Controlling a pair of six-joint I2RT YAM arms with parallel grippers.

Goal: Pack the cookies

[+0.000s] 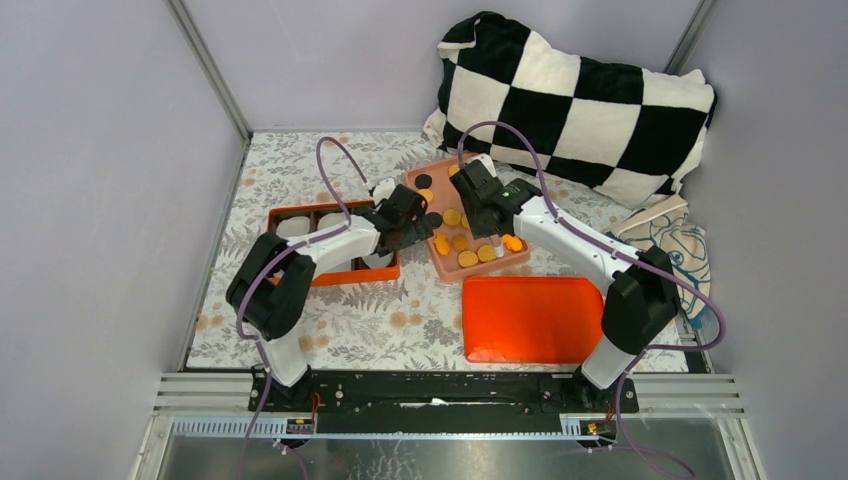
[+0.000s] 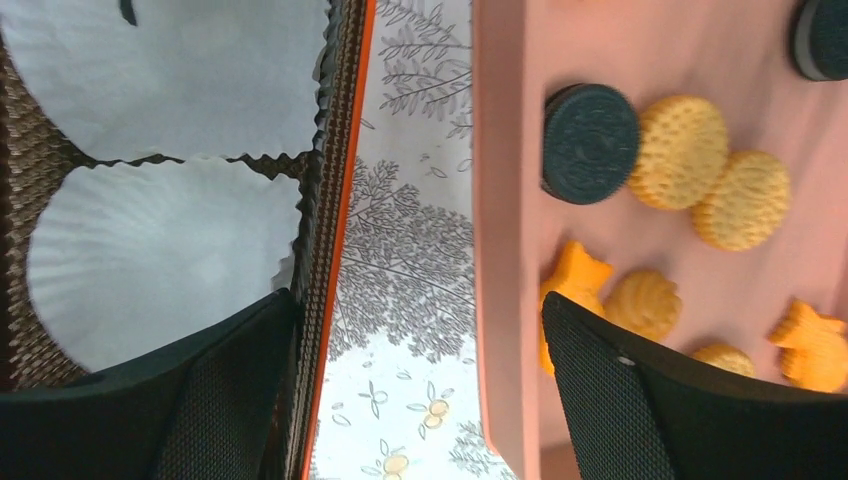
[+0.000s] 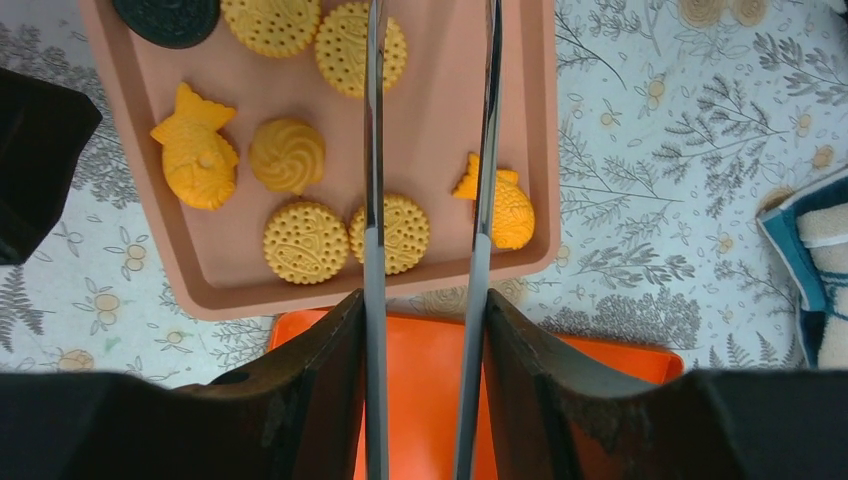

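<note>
Several golden-orange cookies (image 3: 306,241) and a few black ones (image 2: 590,140) lie on a pink tray (image 1: 450,275); some are fish-shaped (image 3: 196,155). My right gripper (image 3: 425,300) hangs over the tray's near right part, shut on grey metal tongs (image 3: 374,150). The tongs' two arms reach out across the tray with nothing between them. My left gripper (image 2: 420,330) is open and empty, low over the gap between the tray's left rim (image 2: 500,200) and an orange box (image 2: 345,220). The box holds white paper liners (image 2: 160,250).
An orange lid (image 1: 530,320) lies flat in front of the pink tray. A black-and-white checked pillow (image 1: 570,100) sits at the back right, and a folded cloth (image 1: 675,235) at the right edge. Grey walls close in both sides.
</note>
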